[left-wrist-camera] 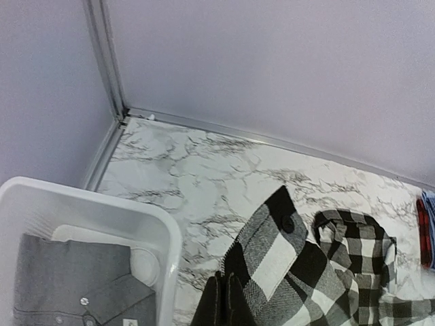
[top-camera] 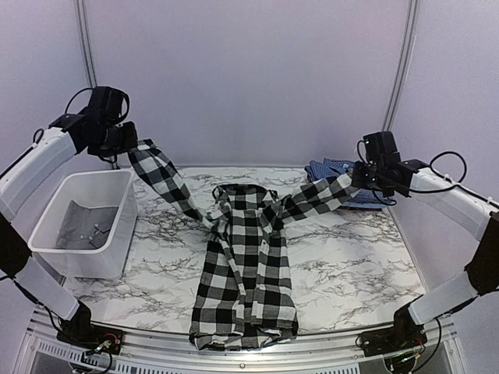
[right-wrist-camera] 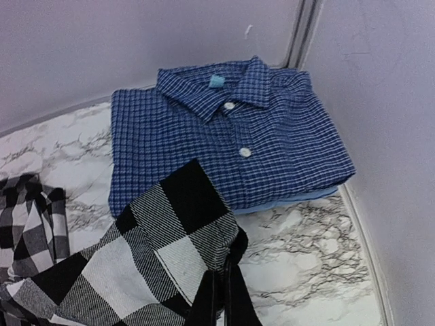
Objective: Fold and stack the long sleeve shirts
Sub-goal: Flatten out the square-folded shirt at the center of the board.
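Now you're mid-fold: the buffalo-check shirt (top-camera: 245,265) lies at frame centre. Your left gripper (top-camera: 134,146) is clamped on one raised sleeve and your right gripper (top-camera: 356,178) on the other. The folded blue checked shirt (right-wrist-camera: 231,142) lies upper right. Next, I'd judge, lay both sleeves outward.

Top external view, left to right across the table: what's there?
white bin → black-and-white check shirt → folded blue shirt. Both pincers are left out because each overlaps a neighbour.
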`<action>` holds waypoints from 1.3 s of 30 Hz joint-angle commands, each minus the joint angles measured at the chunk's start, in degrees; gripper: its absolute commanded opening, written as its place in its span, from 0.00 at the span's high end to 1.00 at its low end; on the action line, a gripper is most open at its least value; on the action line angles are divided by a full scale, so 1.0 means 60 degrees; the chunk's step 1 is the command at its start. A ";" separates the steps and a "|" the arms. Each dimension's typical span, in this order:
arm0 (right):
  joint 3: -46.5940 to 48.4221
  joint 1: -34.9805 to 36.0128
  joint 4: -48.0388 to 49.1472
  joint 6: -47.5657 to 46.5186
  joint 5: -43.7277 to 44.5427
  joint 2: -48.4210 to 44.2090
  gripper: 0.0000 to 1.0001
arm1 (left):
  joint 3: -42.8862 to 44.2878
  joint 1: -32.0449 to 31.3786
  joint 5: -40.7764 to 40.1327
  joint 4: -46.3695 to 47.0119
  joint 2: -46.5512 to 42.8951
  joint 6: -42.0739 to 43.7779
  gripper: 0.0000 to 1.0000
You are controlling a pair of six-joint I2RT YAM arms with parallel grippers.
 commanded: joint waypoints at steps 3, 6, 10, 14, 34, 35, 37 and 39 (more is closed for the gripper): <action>0.0969 -0.1306 -0.0486 -0.0579 0.0620 -0.0513 1.00 | 0.1517 0.0973 -0.0022 -0.0934 0.0143 0.0734 1.00; 0.1389 -0.1749 -0.0564 -0.0739 0.0678 -0.0500 1.00 | 0.2323 0.1312 0.0080 -0.1082 0.0465 0.0822 1.00; 0.1987 -0.2293 -0.0590 -0.0910 0.0576 -0.0385 1.00 | 0.3343 0.1754 0.0483 -0.1194 0.0971 0.0791 1.00; 0.2611 -0.2370 -0.0617 -0.1054 0.0311 0.0103 1.00 | 0.4213 0.1895 0.1167 -0.1270 0.1750 0.0962 1.00; 0.3901 -0.3286 -0.0726 -0.1808 0.0383 0.1282 1.00 | 0.3576 0.1429 0.2708 -0.1203 0.2708 0.0957 1.00; 0.4050 -0.3563 -0.0769 -0.1821 0.0321 0.1337 1.00 | 0.3360 0.1339 0.2666 -0.1176 0.2677 0.0959 1.00; 0.4198 -0.3688 -0.0762 -0.1872 0.0224 0.1407 1.00 | 0.2984 0.1204 0.2666 -0.1137 0.2671 0.0927 1.00; 0.4390 -0.3716 -0.0817 -0.1944 0.0189 0.1538 1.00 | 0.2689 0.1070 0.2662 -0.1066 0.2717 0.0904 1.00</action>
